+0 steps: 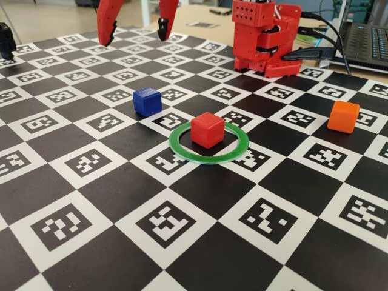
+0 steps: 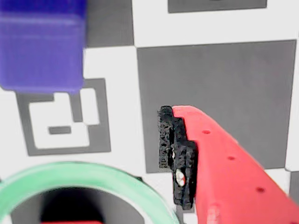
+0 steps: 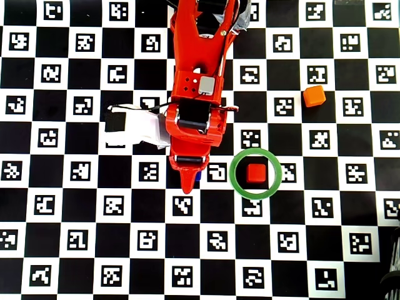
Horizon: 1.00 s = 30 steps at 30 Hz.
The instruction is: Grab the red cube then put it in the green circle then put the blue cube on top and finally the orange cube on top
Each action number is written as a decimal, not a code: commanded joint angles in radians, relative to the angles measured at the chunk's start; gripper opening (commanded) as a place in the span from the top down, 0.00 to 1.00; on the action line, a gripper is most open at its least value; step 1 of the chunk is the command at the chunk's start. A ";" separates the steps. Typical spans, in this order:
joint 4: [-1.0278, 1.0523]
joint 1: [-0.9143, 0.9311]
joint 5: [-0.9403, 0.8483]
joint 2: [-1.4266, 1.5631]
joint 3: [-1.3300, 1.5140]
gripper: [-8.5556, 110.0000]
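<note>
Red cube (image 1: 207, 130) sits flat on the board inside the green circle (image 1: 181, 148), and the overhead view has it a touch right of the ring's centre, clear of the rim. Blue cube (image 1: 147, 101) rests on the checkered marker board (image 1: 200, 194) just outside the ring, up and to the left in the fixed view; from overhead it is almost wholly hidden under the red arm (image 3: 197, 94), only a sliver of blue peeping out beside the fingertip. Orange cube (image 1: 344, 116) stands alone, well apart to the right. The gripper (image 1: 136, 29) hangs above the board over the blue cube, its two fingers spread wide, nothing between them. In the wrist view one red finger (image 2: 219, 163) shows with its black pad, blue cube blurred at upper left.
</note>
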 commanded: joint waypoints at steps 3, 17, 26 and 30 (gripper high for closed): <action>-0.115 -0.035 0.012 0.000 0.054 0.50; -0.324 -0.069 0.028 -0.186 0.121 0.49; -0.348 -0.058 0.023 -0.215 0.114 0.49; -0.357 -0.058 0.023 -0.215 0.112 0.49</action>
